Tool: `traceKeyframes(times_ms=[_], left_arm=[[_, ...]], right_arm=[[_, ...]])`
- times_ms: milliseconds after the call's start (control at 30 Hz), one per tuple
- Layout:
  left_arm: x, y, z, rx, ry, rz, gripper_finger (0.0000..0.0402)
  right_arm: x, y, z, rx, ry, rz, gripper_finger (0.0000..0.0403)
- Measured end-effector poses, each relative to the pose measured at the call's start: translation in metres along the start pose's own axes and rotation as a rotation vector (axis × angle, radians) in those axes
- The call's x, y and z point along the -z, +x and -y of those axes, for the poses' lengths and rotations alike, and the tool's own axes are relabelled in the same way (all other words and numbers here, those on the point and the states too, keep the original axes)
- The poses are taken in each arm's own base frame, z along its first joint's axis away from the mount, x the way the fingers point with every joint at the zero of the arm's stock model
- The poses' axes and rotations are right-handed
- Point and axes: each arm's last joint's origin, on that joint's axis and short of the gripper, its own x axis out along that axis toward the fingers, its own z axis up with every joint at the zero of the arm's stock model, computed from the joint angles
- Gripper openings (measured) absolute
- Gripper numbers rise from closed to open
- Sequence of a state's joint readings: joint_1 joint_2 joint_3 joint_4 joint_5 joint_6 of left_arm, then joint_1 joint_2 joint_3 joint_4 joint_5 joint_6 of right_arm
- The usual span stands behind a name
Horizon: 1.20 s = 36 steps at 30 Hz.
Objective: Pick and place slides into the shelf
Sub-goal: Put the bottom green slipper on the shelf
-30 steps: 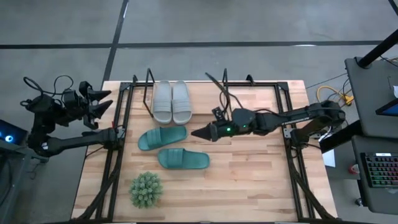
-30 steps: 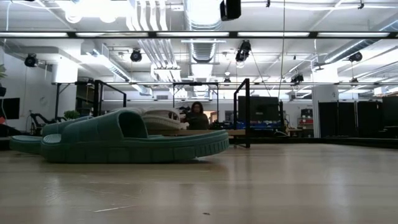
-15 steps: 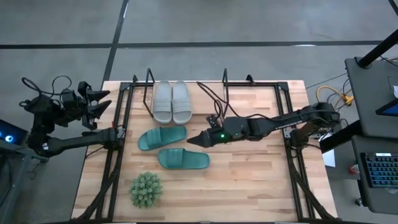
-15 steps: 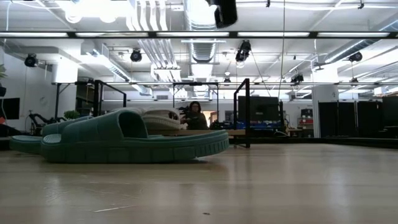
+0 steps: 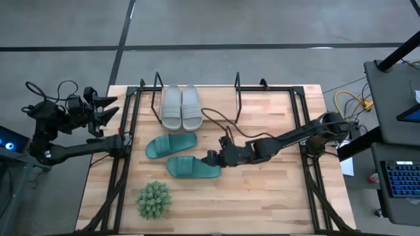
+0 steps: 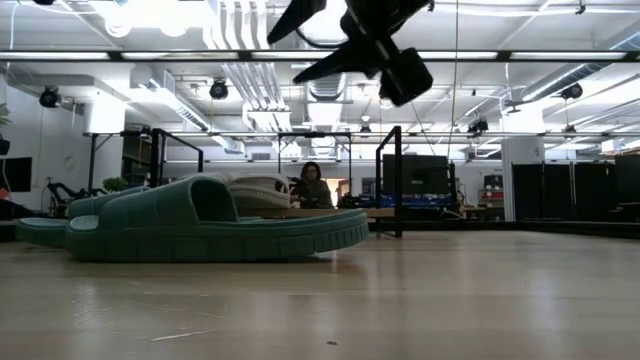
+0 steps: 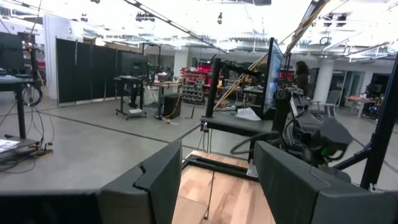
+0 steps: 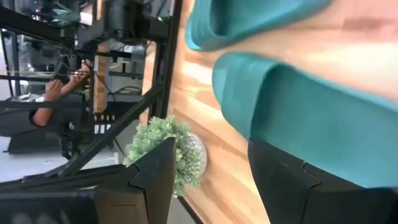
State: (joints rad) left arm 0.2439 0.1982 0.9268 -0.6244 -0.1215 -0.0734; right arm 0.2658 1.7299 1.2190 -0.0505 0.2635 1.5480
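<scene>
The left gripper [image 5: 108, 108] waits off the table's left edge, jaws spread and empty. On the table [image 5: 275, 196] a spiky green plant [image 5: 153, 200] sits near the front, with two teal slides [image 5: 171, 145] [image 5: 193, 168] behind it. The two grey slides [image 5: 182, 107] lie in the shelf [image 5: 237, 88] at the back. The right gripper [image 5: 210, 158] hangs high over the nearer teal slide's right end, jaws spread and gripping nothing; that slide lies well below the fingers [image 8: 292, 186].
</scene>
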Motion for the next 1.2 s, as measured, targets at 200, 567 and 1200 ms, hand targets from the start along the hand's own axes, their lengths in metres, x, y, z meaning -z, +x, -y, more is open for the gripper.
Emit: traceKeyframes(times_ms=[200, 567, 1200], left_arm=[[0.000, 0.000, 0.000, 0.000, 0.000, -0.005, 0.0187], [0.001, 0.000, 0.000, -0.001, -0.027, -0.006, 0.0187], [0.000, 0.000, 0.000, -0.008, -0.052, -0.003, 0.0187]], right_arm=[[0.012, 0.030, 0.014, -0.012, 0.027, -0.007, 0.0192], [0.027, 0.084, 0.042, -0.137, 0.110, -0.054, 0.0192], [0.026, 0.084, 0.048, -0.070, 0.039, -0.010, 0.0192]])
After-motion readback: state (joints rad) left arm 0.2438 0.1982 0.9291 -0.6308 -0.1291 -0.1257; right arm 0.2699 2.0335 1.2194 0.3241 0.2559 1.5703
